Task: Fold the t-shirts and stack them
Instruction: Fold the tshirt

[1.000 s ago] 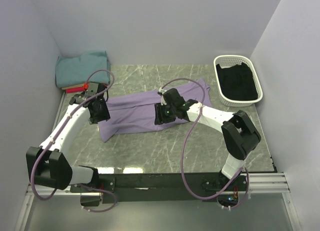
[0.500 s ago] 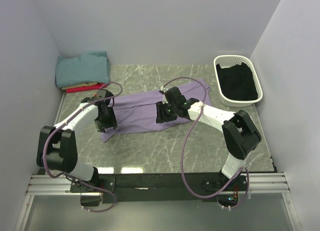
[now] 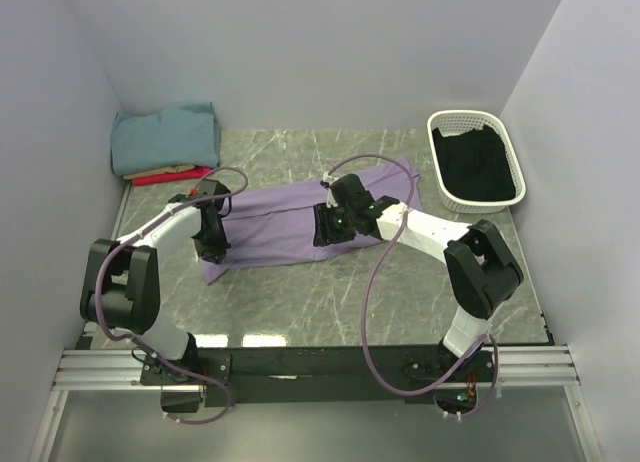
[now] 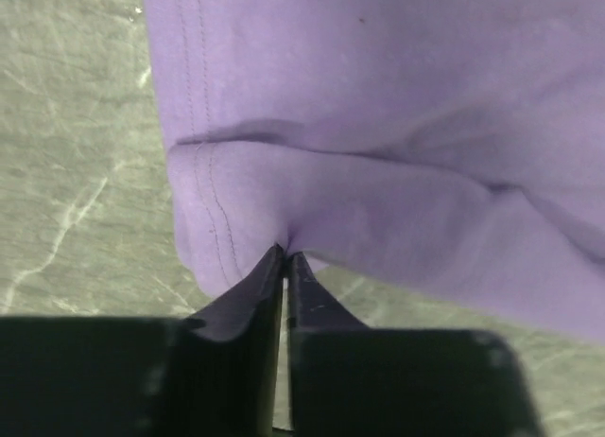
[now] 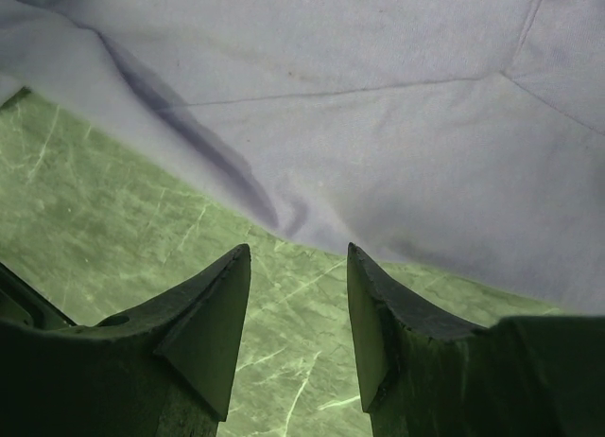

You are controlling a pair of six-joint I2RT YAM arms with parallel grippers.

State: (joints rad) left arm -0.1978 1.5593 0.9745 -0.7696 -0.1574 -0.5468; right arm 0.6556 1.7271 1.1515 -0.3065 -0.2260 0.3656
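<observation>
The lavender t-shirt (image 3: 290, 222) lies spread across the middle of the table (image 3: 300, 302), slanting from 8 o'clock up toward 2 o'clock. From the top camera I cannot see either set of fingers; the wrist housings cover them. On the left wrist camera the left gripper (image 4: 285, 257) is pinched nearly closed on the t-shirt's stitched hem at its 8 o'clock corner, the cloth puckering at the tips. The right gripper (image 5: 298, 253) stands with its jaws apart and nothing between them, over bare marble at the shirt's 6 o'clock edge.

At 10 o'clock the teal t-shirt (image 3: 165, 137) tops a stack; the tan t-shirt (image 3: 158, 170) and red t-shirt (image 3: 178, 178) show only as slivers. The basket (image 3: 440, 122) at 2 o'clock holds dark cloth (image 3: 478, 167) that I cannot identify.

Since a second ago the left arm has lowered its gripper and closed it on the hem; the right arm has barely moved.
</observation>
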